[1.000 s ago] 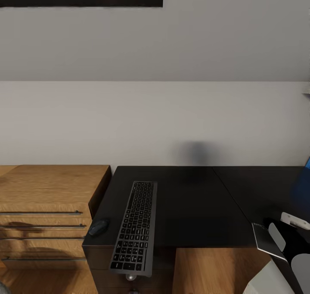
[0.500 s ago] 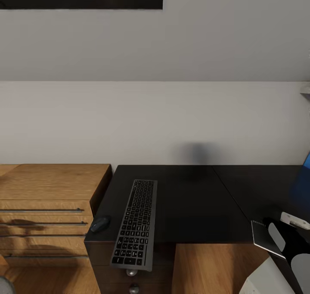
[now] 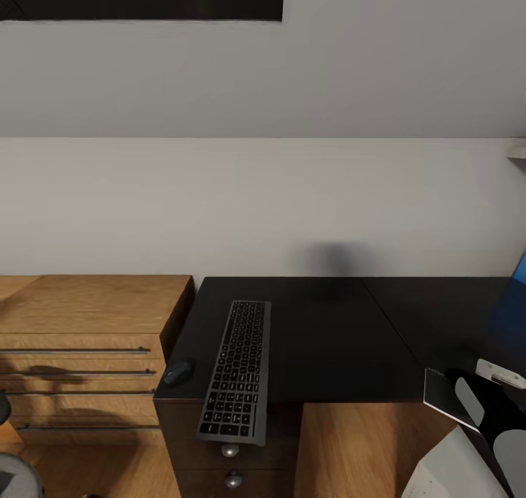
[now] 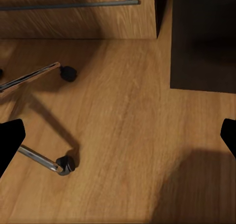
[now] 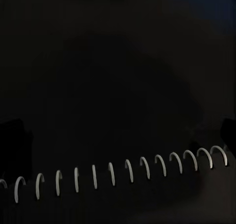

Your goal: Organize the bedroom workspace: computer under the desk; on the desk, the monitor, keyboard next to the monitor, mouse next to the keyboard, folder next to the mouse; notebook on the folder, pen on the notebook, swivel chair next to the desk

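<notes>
The keyboard (image 3: 237,372) lies on the black counter (image 3: 329,337), w/ its near end sticking out a bit past the front edge. The mouse (image 3: 178,372) sits just beside it, near the counter's left edge, so those 2 jobs look done, I think. No monitor can be seen on this part of the counter, so that bit can't be checked. At the far right edge there is a strip of bright blue (image 3: 516,293), maybe the folder, but too little shows to be sure. The notebook (image 3: 444,393) w/ its wire rings (image 5: 118,174) is at the right front edge of the counter, right by the right arm (image 3: 488,403). The right pincer (image 5: 118,135) hangs close over the notebook's dark cover; its tips show only as dark bits at the picture's sides, far apart, so it looks open and not holding. The left pincer (image 4: 118,140) is open too, empty, low over the wood floor (image 4: 123,125), near the swivel chair's chrome legs (image 4: 29,76) and casters. A wooden dresser (image 3: 88,337) stands left of the counter. Still to do, I guess: notebook on the folder, pen on top, chair next to the counter. The pale box at the bottom right (image 3: 453,476) may be the computer, can't tell.
</notes>
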{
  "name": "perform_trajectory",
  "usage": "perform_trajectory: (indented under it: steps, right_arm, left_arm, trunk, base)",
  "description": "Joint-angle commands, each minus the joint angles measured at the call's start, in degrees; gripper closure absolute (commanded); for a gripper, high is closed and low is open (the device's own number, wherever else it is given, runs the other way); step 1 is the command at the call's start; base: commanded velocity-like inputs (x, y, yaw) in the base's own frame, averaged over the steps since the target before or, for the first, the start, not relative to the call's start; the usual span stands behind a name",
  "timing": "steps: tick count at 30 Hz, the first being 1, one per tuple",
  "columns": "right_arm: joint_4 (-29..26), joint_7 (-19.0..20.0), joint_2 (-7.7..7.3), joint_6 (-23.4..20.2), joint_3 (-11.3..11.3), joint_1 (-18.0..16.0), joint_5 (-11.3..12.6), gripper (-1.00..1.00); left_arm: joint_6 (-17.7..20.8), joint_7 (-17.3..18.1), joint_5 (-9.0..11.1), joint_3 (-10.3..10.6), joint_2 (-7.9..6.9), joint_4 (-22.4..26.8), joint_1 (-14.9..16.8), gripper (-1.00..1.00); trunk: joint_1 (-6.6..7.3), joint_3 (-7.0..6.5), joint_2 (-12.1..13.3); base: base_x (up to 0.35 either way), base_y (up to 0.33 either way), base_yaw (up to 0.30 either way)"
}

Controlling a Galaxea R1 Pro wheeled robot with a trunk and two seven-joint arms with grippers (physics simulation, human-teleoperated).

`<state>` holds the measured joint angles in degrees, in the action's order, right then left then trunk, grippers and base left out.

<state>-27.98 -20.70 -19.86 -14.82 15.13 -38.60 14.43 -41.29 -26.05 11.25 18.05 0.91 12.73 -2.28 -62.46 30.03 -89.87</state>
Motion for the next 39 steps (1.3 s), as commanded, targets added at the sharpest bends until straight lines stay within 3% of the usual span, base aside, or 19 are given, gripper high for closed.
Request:
perform_trajectory:
  steps: [1,39]
  right_arm:
    - [-0.06,-0.27,0.0,-0.3,-0.02,0.02,0.78,-1.0]
    - [-0.06,-0.24,0.0,-0.14,-0.01,0.02,0.78,-1.0]
  left_arm:
    - [-0.1,-0.23,0.53,0.49,-0.03,0.1,-0.01,-1.0]
    - [-0.05,-0.23,0.53,0.5,0.06,0.1,-0.01,-1.0]
  trunk:
    - [0.0,0.06,-0.03]
    - [0.0,0.06,-0.03]
  base:
    - [-0.022,0.014,0.0]
    - [-0.066,0.028,0.0]
